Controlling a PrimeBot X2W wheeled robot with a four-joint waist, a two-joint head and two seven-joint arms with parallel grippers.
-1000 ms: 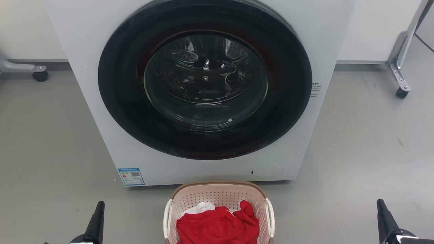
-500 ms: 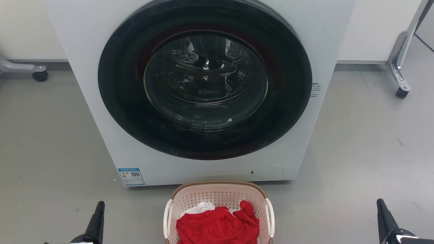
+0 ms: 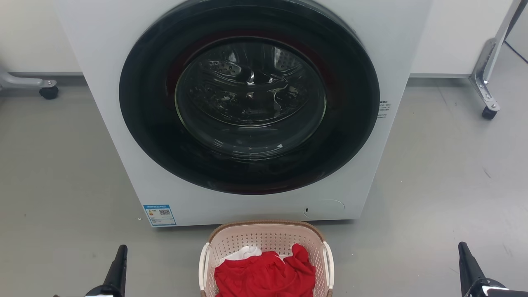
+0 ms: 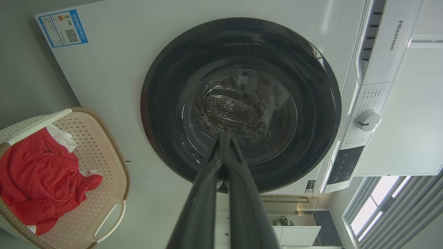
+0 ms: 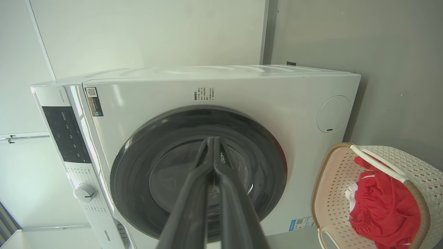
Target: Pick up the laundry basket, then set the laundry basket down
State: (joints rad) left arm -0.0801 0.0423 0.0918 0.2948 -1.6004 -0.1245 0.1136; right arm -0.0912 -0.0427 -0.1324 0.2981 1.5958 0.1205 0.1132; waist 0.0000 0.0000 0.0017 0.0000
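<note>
While the laundry basket [image 3: 264, 237] sits on the floor [image 3: 433, 185], right by the front of the washer [image 3: 103, 82], both grippers are far out to its sides. The left gripper [image 3: 121, 250] is closed tight with nothing in it, and so is the right gripper [image 3: 462, 247]. If only one white handle [image 3: 203, 264] gets pulled, the basket may tip and spill the red clothes [image 3: 264, 276]. The washer is so close behind that a lift could bump it. A metal leg on wheels [image 3: 486, 95] stands far off by the wall.

One washing machine [image 3: 103, 62], one laundry basket [image 3: 264, 238], one red garment [image 3: 264, 276], one white garment [image 3: 244, 252], two casters [image 3: 48, 92] [image 3: 489, 113], two grippers — left gripper [image 3: 121, 249], right gripper [image 3: 462, 246].
</note>
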